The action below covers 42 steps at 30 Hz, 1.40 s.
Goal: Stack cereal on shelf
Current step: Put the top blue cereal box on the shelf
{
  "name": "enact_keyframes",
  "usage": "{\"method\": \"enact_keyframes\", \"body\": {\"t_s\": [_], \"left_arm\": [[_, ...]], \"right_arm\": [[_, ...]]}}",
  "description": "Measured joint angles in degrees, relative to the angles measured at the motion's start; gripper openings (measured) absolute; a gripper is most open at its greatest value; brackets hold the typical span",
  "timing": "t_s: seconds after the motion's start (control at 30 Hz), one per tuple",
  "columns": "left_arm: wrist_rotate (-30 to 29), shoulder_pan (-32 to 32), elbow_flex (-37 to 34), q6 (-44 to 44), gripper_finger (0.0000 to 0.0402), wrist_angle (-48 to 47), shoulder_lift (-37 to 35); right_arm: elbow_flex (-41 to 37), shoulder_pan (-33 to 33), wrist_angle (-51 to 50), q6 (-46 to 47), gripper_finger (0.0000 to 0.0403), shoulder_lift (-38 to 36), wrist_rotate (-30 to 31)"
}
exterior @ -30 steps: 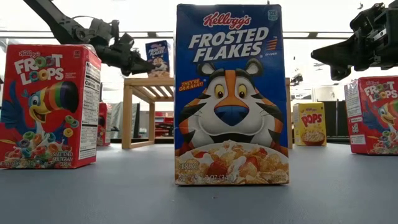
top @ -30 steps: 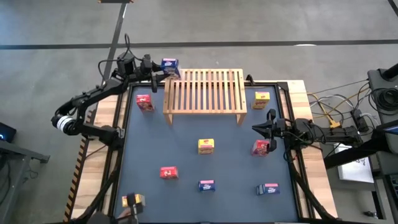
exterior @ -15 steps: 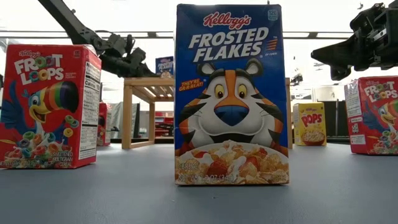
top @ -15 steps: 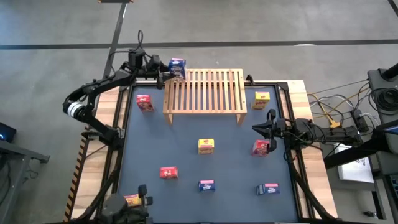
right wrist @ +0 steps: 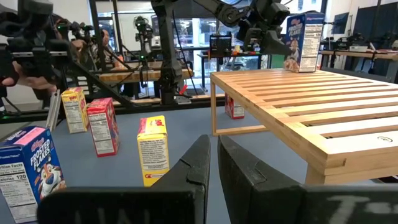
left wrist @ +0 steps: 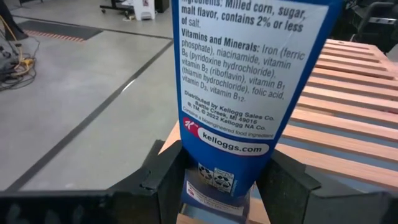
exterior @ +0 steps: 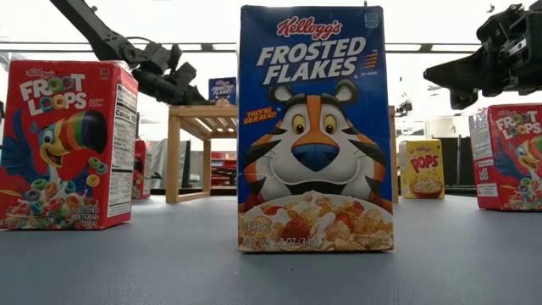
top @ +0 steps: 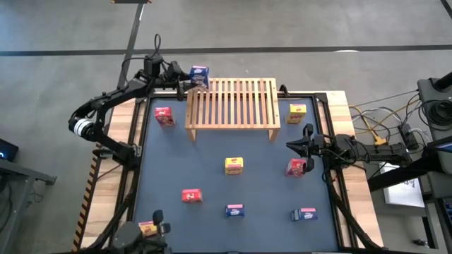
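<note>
Task is barely begun: the wooden shelf (top: 232,104) has no box resting on its slats yet. The first one, a blue Frosted Flakes box (top: 200,75), is in the left claw (top: 185,79), clamped near its bottom end between both fingers (left wrist: 163,180) w/ its ingredients panel facing the wrist cam. It's held upright at the rack's far-left corner, right at the edge of the slats; can't tell whether its base touches the wood yet. So approx. none of nine placed, one on its way. Left on the table (top: 268,190): red Froot Loops box (top: 164,116) beside the rack's left legs, yellow Corn Pops box (top: 297,111) on its right side, another yellow box (top: 234,165) mid-table, red box (top: 191,195) and blue box (top: 234,210) nearer the front, blue box (top: 304,214) front right, plus a yellow one (top: 148,227) at the front-left corner, at the mat's edge. Right claw (top: 298,146) waits at the table's right edge, fingers shut w/ nothing in them, a red box (top: 296,167) just in front of it, not touching.
</note>
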Motion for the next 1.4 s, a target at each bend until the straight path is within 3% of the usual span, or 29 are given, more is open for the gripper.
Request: {"method": "enact_keyframes", "body": {"t_s": [0.3, 0.8, 1.07, 1.4], "left_arm": [[0.1, 0.0, 0.0, -0.3, 0.0166, -1.0, -0.1], [0.1, 0.0, -0.2, -1.3, 0.0245, -4.1, -1.3], [-0.3, 0.3, -0.2, 1.2, 0.0257, -11.0, -6.8], [-6.0, 0.6, -0.5, 4.6, 0.0257, -22.2, -16.9]], "right_arm": [[0.0, 0.0, 0.0, 0.0, 0.0022, 0.0, 0.0], [0.0, 0.0, 0.0, 0.0, 0.0022, 0.0, 0.0], [0.0, 0.0, 0.0, 0.0, 0.0022, 0.0, 0.0], [0.0, 0.0, 0.0, 0.0, 0.0022, 0.0, 0.0]]}}
